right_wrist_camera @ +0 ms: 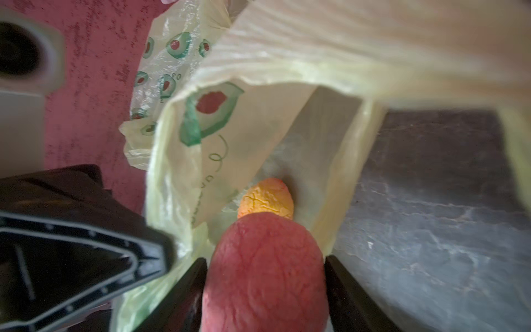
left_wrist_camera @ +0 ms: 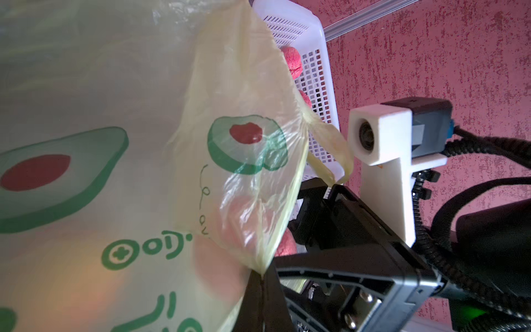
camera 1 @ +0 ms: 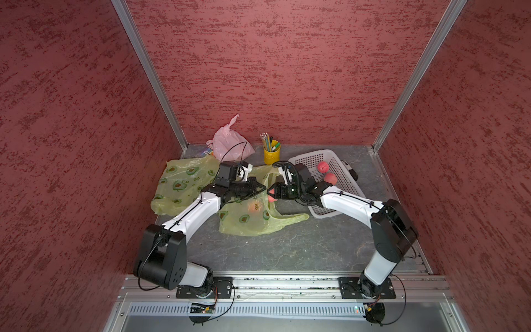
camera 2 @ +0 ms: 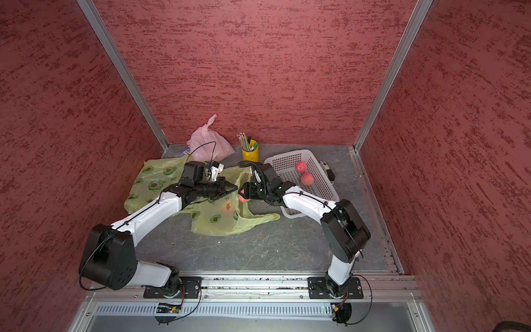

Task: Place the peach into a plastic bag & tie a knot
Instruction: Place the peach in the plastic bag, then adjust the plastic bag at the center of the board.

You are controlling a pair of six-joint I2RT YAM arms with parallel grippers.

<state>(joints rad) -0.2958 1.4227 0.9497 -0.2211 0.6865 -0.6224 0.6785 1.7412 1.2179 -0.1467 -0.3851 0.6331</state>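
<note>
Sitting between the black jaws of the right gripper, the round pink-red peach is at the open mouth of the yellow-green plastic bag with avocado prints, near the middle of both top views. Whether the jaws press it, I cannot tell. The left gripper is pressed together on the bag's edge. Another orange peach lies inside.

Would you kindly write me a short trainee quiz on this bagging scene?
1. True or false: the white basket holds two peaches.
2. The left end effector grips: A) the open green bag's edge, B) a peach, C) the yellow cup.
3. How many fruits lie deep inside the bag, beyond the peach at the right end effector?
Key: 1 true; 2 A; 3 one fruit.
</note>
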